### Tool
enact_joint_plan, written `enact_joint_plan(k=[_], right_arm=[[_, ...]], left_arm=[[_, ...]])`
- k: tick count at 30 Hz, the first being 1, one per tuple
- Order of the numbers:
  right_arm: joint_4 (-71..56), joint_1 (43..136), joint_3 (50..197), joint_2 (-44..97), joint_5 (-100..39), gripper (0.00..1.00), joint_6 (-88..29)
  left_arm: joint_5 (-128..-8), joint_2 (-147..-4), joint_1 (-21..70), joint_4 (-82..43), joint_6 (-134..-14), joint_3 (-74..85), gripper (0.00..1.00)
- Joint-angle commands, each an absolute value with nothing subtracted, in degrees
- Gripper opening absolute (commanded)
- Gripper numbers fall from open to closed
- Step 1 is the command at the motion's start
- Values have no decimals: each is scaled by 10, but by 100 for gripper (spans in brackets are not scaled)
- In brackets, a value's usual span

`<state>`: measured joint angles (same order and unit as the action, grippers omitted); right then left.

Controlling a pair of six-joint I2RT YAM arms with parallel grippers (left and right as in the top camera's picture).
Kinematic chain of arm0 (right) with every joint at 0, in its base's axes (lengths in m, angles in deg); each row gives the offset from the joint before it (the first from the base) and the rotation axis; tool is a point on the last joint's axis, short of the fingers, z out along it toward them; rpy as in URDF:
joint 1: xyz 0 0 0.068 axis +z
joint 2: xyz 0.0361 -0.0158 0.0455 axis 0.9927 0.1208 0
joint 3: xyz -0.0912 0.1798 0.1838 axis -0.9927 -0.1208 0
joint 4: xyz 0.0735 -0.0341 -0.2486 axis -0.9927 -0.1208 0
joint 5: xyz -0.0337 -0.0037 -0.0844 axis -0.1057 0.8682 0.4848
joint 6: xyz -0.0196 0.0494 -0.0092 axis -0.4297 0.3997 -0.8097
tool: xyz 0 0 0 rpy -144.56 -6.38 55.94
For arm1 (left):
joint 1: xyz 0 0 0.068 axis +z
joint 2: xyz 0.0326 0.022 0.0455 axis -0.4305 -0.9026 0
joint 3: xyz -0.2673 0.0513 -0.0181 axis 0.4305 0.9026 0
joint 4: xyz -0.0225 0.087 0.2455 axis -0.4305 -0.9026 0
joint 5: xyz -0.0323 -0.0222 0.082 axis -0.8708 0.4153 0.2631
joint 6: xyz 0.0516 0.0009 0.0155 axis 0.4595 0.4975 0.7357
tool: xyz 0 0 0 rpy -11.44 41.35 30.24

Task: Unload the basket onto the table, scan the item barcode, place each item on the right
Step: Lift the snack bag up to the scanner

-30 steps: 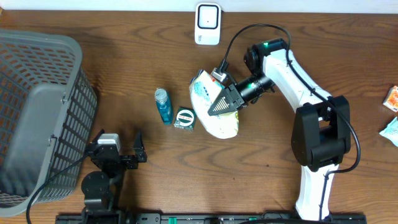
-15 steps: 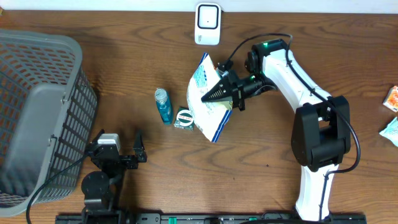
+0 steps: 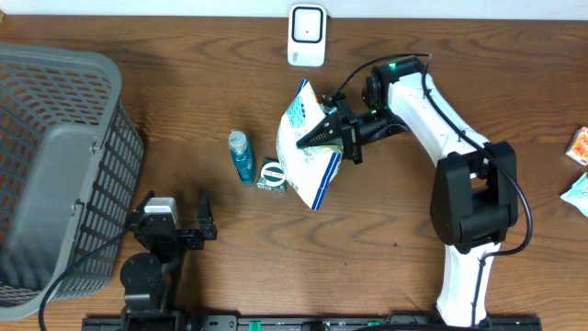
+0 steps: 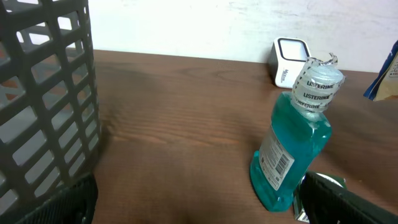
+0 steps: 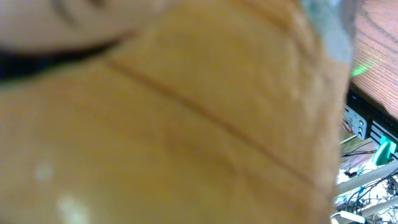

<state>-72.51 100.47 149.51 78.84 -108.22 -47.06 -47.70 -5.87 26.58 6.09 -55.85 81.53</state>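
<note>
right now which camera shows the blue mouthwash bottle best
Left wrist: the mouthwash bottle is close up, with its label and barcode visible. Overhead shows it small, from above. Right wrist shows mostly the bag.

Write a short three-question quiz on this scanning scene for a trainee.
1. True or false: the left gripper is open and empty.
2. The right gripper is shut on: A) the white-and-blue bag B) the scanner C) the basket.
3. Which item lies between the mouthwash bottle and the white-and-blue bag?
Key: 1 true; 2 A; 3 the green pack.
</note>
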Motion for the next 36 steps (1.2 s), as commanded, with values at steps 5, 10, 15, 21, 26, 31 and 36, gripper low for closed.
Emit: enact_joint_plan(k=[5,10,15,21,26,31,36], right_arm=[[-726,988,1501,793,-938,1,-643],[-722,967,1503,784,-865,1,-706],[-658,957,1504,734,-847,2,-723],[-472,971,1504,624,-668,1,-558],[-335,1007,1504,574,-530,1,-531],[-206,1044,1504,588,-495,1,-499],[-70,1061,1504,640,-425,1,-482]], left_arm=[[-484,-57,269,46,-551,824,100],[-484,-57,269,46,-551,824,100],[-484,-57,269,46,-551,824,100],[-484,-57,269,46,-551,824,100],[-484,-57,269,46,-551,824,100],[-484,-57,269,46,-551,824,100],[-484,-57,269,46,-551,824,100]])
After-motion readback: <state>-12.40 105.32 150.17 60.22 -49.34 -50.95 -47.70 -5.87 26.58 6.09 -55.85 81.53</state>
